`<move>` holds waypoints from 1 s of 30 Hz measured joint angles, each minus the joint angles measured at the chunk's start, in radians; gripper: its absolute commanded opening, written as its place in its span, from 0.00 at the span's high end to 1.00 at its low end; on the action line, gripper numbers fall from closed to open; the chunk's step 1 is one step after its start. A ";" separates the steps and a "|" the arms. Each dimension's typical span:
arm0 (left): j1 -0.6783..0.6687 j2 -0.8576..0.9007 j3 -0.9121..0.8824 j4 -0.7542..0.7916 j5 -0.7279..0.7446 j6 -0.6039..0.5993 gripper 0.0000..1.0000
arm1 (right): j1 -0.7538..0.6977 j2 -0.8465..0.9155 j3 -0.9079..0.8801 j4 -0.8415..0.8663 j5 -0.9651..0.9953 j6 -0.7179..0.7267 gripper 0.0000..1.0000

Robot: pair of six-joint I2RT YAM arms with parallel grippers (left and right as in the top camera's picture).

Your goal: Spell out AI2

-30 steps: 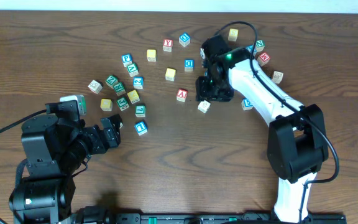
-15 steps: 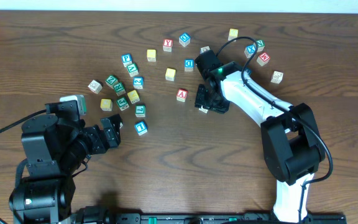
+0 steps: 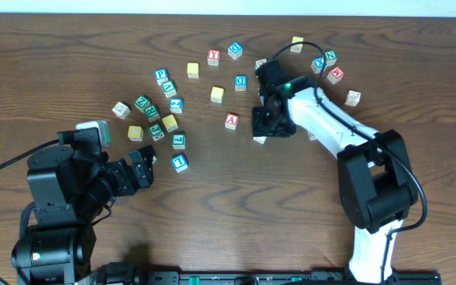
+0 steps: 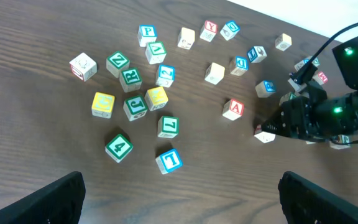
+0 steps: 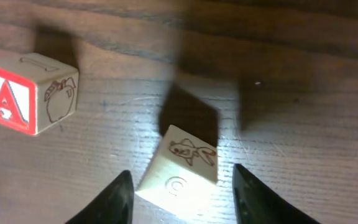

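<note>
Wooden, likely light and stiff, the red A block (image 5: 27, 93) sits on the desk (image 5: 303, 74) just beside the pale block (image 5: 188, 152) that the closing right pincer (image 5: 182, 173) straddles; pinch the A's flat opposite faces.

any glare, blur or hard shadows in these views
Right wrist: light washes out the lower face of the pale block, with a hard dark shadow above it; the fingers are soft. Left wrist: blocks sharp, lighting even. Overhead: even, soft shadows, no glare.

Dark wooden table (image 5: 316, 124), grained, faintly sheeny; pale bare-wood block (image 5: 180, 171) with a printed line drawing; A block (image 5: 27, 93) painted red; white arm shell (image 3: 325, 125) of glossy plastic
</note>
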 measured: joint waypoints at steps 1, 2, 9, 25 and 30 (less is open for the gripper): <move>0.000 0.000 0.000 0.000 0.000 0.000 0.02 | -0.009 -0.001 0.000 -0.007 -0.010 -0.014 0.56; 0.000 0.000 0.000 0.000 0.000 0.000 0.02 | -0.019 -0.003 0.000 -0.014 -0.017 -0.027 0.57; 0.000 0.000 0.000 0.000 0.000 0.000 0.02 | -0.064 -0.063 0.000 -0.050 -0.038 -0.074 0.91; 0.000 0.000 0.000 0.000 0.000 0.000 0.02 | -0.040 -0.085 -0.134 0.136 -0.035 0.048 0.99; 0.000 0.000 0.000 0.000 0.000 0.000 0.02 | -0.040 -0.092 -0.148 0.149 -0.035 0.065 0.99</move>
